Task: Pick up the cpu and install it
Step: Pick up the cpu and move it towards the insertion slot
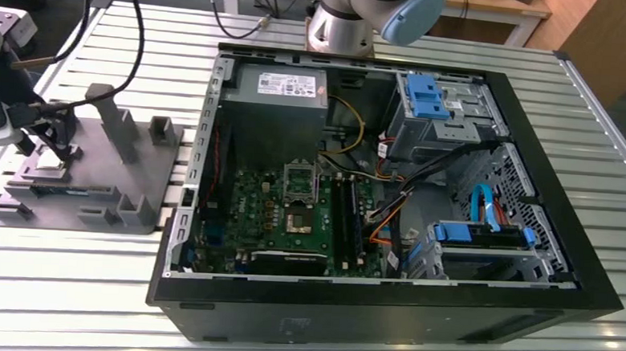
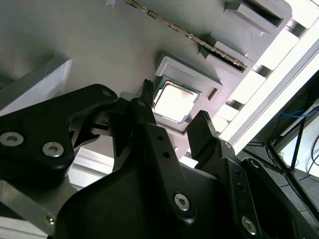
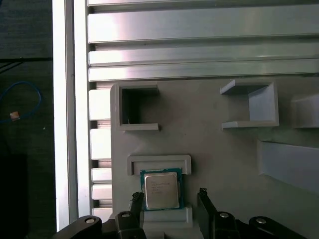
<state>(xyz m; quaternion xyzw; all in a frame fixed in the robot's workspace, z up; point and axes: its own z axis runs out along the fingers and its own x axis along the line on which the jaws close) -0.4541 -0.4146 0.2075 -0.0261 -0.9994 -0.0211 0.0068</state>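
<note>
- Gripper [image 3: 169,199]: jaws apart and holding nothing. One finger sits on each side of the cpu [image 3: 160,190], and neither clearly touches it.
- The cpu lies flat, silver top up, in a shallow pocket of the grey fixture [image 3: 224,149], between two low ribs near the fixture's edge.
- Risk: in the first wrist view one fingertip [image 3: 137,199] looks nearer the chip than the other. Closing unevenly would likely shove the chip sideways or tip it up onto a rib.
- Risk: the chip's edges are thin. Gripping too high may slip off them; gripping too low, the tips would likely strike the fixture's floor.
- On the fixture: open-sided brackets and a tall post [image 1: 112,121] stand close by the gripper. A thin board [image 2: 219,50] stands on edge in a slot just past the pocket.
- Beside the fixture, toward the exterior view's right, is the open computer case [image 1: 391,316]. The socket [image 1: 298,215] lies on its motherboard.
- In the way: the case wall nearest the fixture stands between the pocket and the socket. Loose cables [image 1: 397,204] lie on the socket's far side from the fixture.
</note>
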